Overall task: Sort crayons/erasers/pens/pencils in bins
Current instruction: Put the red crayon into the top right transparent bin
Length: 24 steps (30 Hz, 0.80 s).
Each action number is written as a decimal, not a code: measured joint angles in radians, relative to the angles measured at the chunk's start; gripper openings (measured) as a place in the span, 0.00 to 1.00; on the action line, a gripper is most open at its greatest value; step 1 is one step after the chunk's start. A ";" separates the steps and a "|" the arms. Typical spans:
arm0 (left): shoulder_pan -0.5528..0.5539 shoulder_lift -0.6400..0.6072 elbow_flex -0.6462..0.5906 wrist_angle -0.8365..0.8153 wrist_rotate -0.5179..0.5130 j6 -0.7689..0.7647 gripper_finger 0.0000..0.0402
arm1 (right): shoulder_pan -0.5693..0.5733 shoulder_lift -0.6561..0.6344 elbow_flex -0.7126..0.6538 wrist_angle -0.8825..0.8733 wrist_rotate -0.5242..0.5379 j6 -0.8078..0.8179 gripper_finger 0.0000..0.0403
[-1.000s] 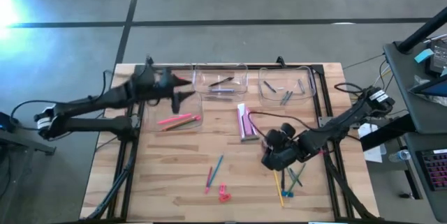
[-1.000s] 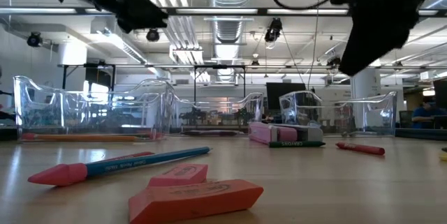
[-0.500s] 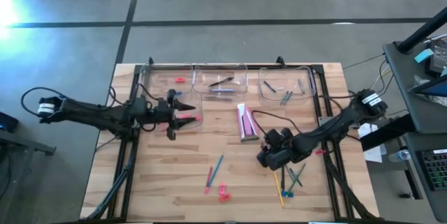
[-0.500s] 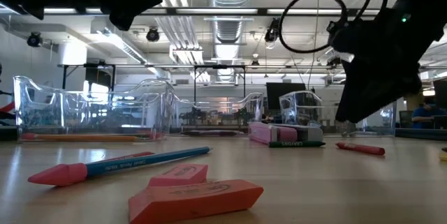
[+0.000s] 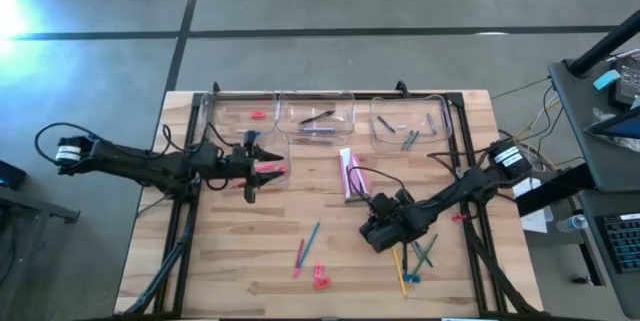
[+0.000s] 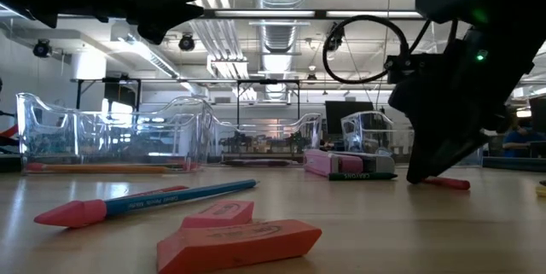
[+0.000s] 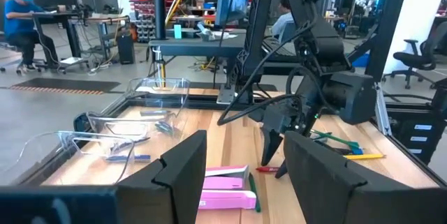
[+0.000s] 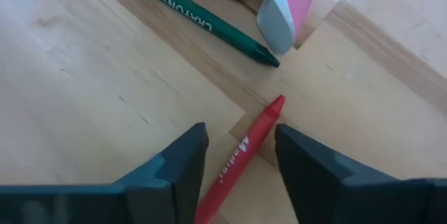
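Between parted right end effector (image 8: 234,165) fingers: red crayon (image 8: 241,155); nearby green crayon (image 8: 206,20) reads "CRAYONS". Left end effector (image 5: 252,166) spread, empty.

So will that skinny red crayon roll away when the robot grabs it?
Probably a little: the thin red crayon looks round and lies flat on the smooth wooden table. The open right gripper straddles it, so closing should trap it. It may snap if squeezed hard.

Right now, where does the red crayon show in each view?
High: hidden under the right end effector.
Low: red crayon on the table, right of the pink box.
Left wrist: on the wood beneath the right end effector, beyond the pink box.
Right wrist: between its open fingers, tip toward the pink box.
Shared landmark: the pink box.
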 joint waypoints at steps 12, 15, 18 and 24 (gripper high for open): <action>-0.014 0.006 -0.003 0.003 0.001 -0.026 0.44 | 0.003 -0.027 0.028 -0.078 -0.079 0.019 0.05; -0.023 0.005 -0.005 -0.007 0.002 -0.026 0.44 | 0.007 -0.061 0.025 -0.098 -0.106 0.009 0.04; -0.029 0.006 -0.005 -0.007 0.002 -0.027 0.44 | 0.011 -0.116 0.025 -0.109 -0.092 0.006 0.04; -0.037 0.006 -0.005 -0.005 0.002 -0.028 0.44 | -0.005 -0.252 0.025 -0.177 0.076 -0.048 0.03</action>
